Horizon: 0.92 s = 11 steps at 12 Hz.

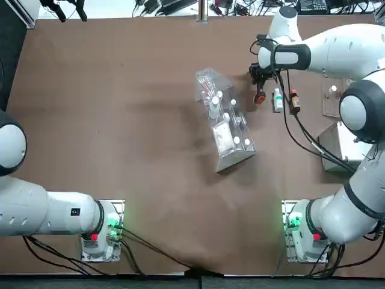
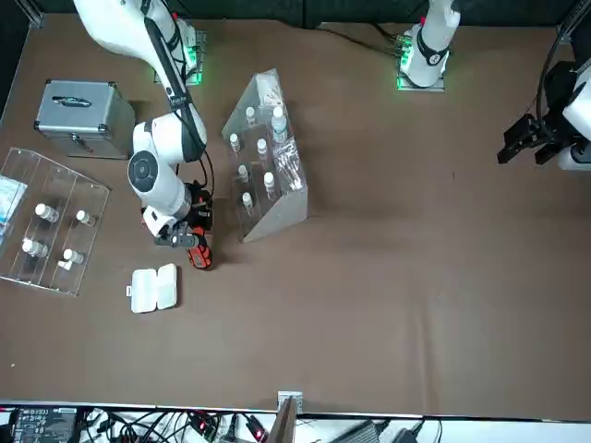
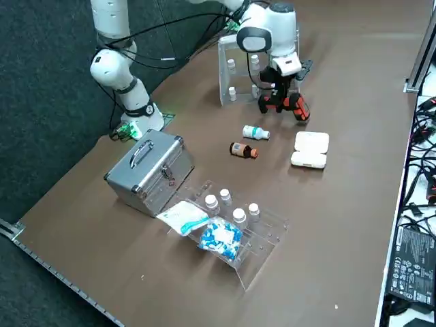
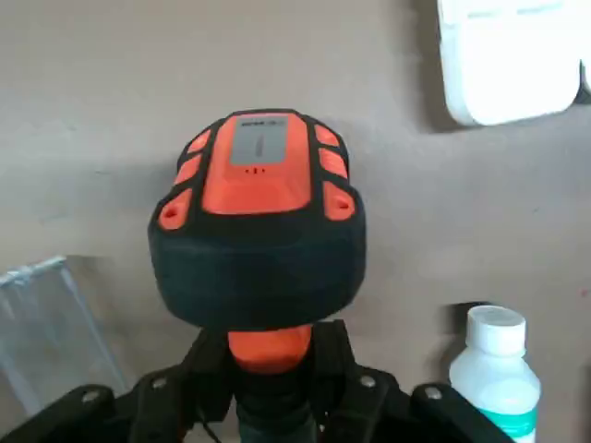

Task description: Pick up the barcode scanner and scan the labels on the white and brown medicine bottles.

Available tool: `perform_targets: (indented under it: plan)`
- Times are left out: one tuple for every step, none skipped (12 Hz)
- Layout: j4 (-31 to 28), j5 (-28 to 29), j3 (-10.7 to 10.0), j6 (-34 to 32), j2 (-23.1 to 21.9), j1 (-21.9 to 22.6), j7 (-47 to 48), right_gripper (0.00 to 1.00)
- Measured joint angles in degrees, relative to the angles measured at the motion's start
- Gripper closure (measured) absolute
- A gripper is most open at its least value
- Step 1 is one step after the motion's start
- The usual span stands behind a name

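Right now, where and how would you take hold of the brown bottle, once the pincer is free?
I'd come down from above and close across the middle of the brown bottle's labelled body, fingers on its two long sides: it lies flat, and its round barrel probably offers more grip than the orange cap. The white bottle lies close alongside.

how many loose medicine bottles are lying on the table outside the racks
2: the white bottle with the teal band, and the brown bottle beside it, both between the metal case and the open white box
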Motion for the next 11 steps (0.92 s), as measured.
perform_targets:
  plan:
    - [-0.98, -0.11, -0.05, 0.84, -0.01, 0.00, 0.00, 0.58]
    - [-1.63, -0.20, -0.05, 1.32, -0.09, 0.00, 0.00, 0.58]
    - [-2.09, -0.33, -0.05, 1.51, -0.24, 0.02, 0.00, 0.58]
    - [-2.39, -0.60, -0.06, 1.52, -0.51, 0.08, 0.00, 0.58]
    - [-2.70, -0.79, -0.05, 1.52, -0.89, 0.20, 0.00, 0.58]
    - [-3.17, -0.88, -0.05, 1.52, -1.41, 0.33, 0.00, 0.58]
    - [-3.86, -0.92, -0.05, 1.52, -2.03, 0.44, 0.00, 0.58]
    - [-4.57, -0.98, -0.05, 1.52, -2.52, 0.54, 0.00, 0.58]
    - [-5.28, -1.02, -0.05, 1.52, -2.95, 0.66, 0.00, 0.58]
    - [-5.94, -1.03, -0.05, 1.52, -3.26, 0.76, 0.00, 0.58]
    - [-6.59, -1.13, -0.05, 1.52, -3.47, 0.83, 0.00, 0.58]
